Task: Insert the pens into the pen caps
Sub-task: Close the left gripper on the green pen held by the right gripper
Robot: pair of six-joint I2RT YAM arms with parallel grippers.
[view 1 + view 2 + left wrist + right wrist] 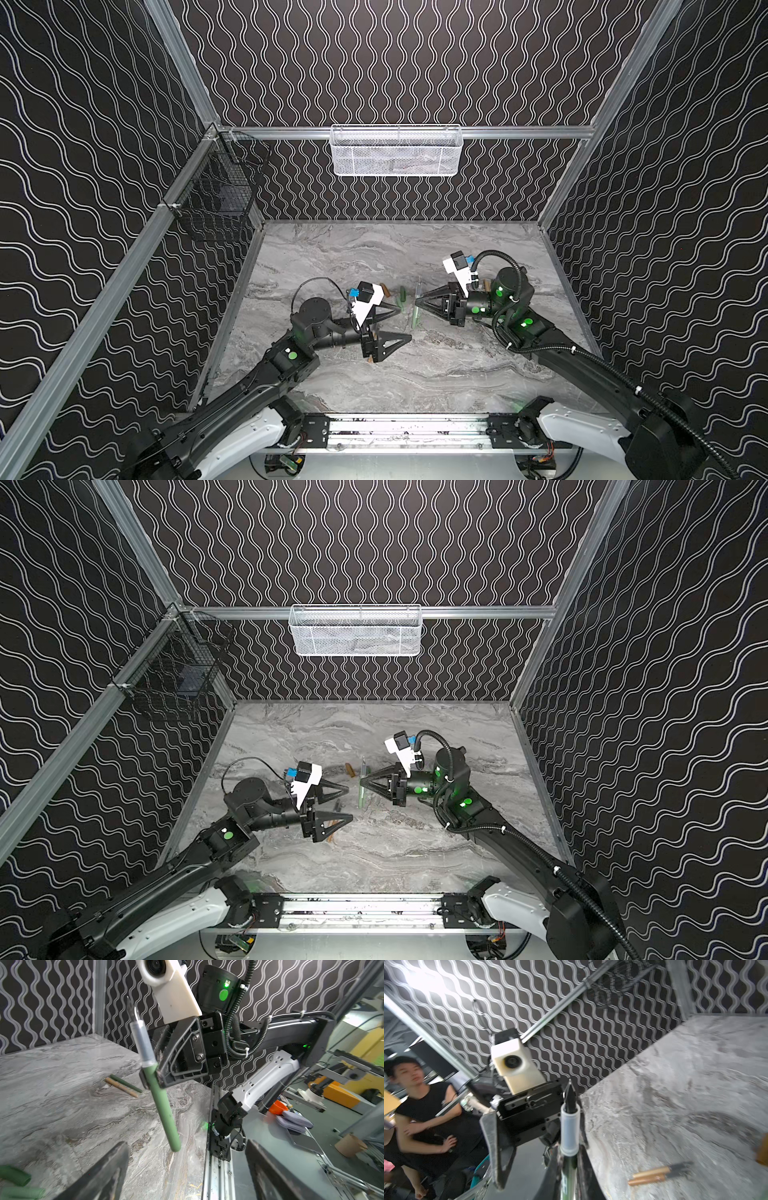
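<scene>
Holding green pen (415, 318) aloft mid-frame, right fingers (424, 300) clamped on barrel; in top view long axis runs up-down frame, nib toward top. Left fingers (395, 341) spread, empty, just left of pen. Green caps (14, 1175) on counter (436, 374) beside left fingers; left arm nearer.

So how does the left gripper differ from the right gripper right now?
The left gripper stands wide open; the right gripper is shut. The left gripper holds nothing, while the right gripper clamps a green pen by its barrel, nib end up. Shared: both are black, two-fingered, and point toward each other over the marble table.
</scene>
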